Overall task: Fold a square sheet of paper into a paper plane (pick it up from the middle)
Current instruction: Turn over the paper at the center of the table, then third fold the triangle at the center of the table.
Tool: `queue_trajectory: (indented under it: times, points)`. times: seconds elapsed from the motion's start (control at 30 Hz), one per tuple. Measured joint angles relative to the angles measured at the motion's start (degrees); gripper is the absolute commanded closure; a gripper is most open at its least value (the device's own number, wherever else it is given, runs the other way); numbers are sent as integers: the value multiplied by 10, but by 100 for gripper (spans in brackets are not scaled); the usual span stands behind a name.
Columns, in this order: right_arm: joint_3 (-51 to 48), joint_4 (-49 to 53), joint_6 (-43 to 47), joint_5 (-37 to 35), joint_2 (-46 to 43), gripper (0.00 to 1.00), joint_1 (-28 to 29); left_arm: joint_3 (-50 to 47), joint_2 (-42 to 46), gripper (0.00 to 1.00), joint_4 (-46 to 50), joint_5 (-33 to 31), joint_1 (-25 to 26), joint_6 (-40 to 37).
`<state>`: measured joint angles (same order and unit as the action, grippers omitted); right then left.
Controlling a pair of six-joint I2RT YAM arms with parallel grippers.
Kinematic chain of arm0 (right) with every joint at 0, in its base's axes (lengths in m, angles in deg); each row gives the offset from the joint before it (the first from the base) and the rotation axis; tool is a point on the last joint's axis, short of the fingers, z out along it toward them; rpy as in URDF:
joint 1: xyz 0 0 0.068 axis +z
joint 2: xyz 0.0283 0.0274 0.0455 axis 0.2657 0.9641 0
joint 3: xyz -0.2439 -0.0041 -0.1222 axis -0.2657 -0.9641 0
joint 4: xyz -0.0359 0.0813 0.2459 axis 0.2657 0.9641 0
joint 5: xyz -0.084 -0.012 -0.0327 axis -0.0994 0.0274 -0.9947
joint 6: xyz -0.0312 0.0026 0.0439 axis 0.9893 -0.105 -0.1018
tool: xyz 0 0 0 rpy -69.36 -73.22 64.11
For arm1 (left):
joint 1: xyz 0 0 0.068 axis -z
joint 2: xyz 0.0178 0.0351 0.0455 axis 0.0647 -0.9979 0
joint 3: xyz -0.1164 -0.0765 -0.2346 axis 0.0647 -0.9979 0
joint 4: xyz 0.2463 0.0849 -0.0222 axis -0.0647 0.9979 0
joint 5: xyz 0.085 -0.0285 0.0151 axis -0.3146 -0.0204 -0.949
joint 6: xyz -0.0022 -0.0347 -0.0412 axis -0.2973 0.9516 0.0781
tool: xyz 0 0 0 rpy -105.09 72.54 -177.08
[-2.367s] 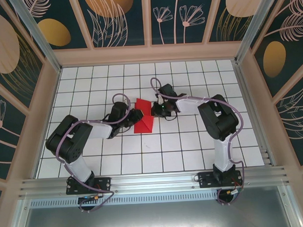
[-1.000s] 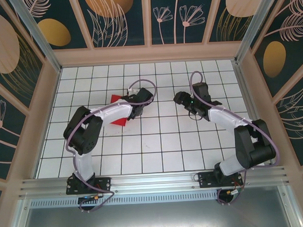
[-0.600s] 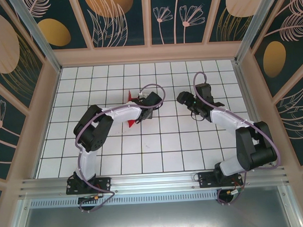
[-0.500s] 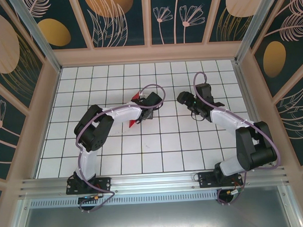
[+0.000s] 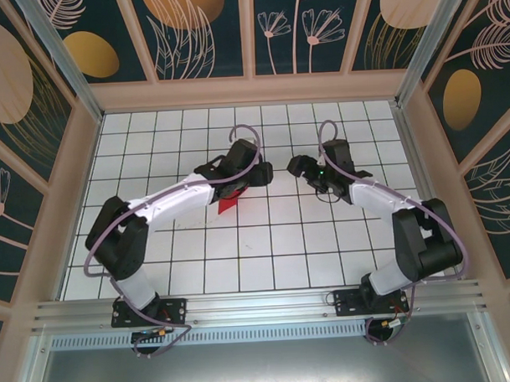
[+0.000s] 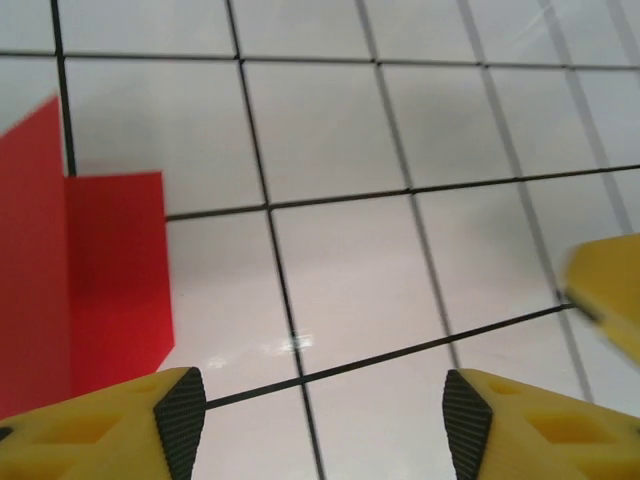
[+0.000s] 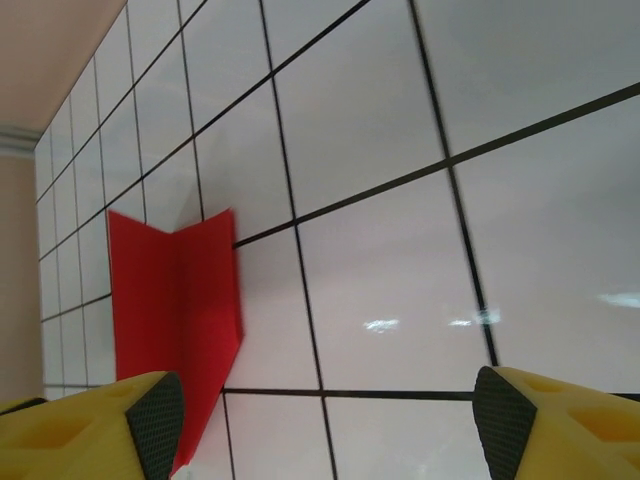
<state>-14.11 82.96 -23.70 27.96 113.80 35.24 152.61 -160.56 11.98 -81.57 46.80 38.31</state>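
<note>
folding step in hand: the creased red paper (image 5: 228,204) lies free on the table (image 5: 282,240), just beside the left gripper (image 6: 322,420). left gripper and right gripper (image 7: 330,420) both stand wide and empty. the next move likely calls for gripping one edge for the next crease.

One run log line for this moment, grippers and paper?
left gripper: open, empty | right gripper: open, empty | red paper: creased, not held

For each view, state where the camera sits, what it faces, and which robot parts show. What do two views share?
Top external: above and behind, looking down at the tiled table; both arms.
Left wrist: on the left arm, facing tiles; the left gripper shows.
Right wrist: likewise, the right gripper.
Both wrist views share the red paper.
</note>
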Motion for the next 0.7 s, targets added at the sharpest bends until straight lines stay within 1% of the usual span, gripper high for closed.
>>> queue_trajectory:
  times: [0.1,0.2,0.33,0.5,0.63,0.7]
  points:
    - [13,-5,0,21,19,20,33,-48,54,23,-42,24,-27,17]
    - [33,-9,0,36,41,20,67,-116,97,19,-81,43,-74,44]
    - [64,-13,-6,54,80,23,110,-197,129,16,-103,46,-127,74]
    - [82,-21,-23,73,123,30,152,-244,144,10,-114,46,-151,95]
    - [95,-23,-37,85,155,36,176,-260,150,4,-129,46,-161,107]
    - [100,-28,-44,90,169,40,185,-266,150,2,-138,46,-166,111]
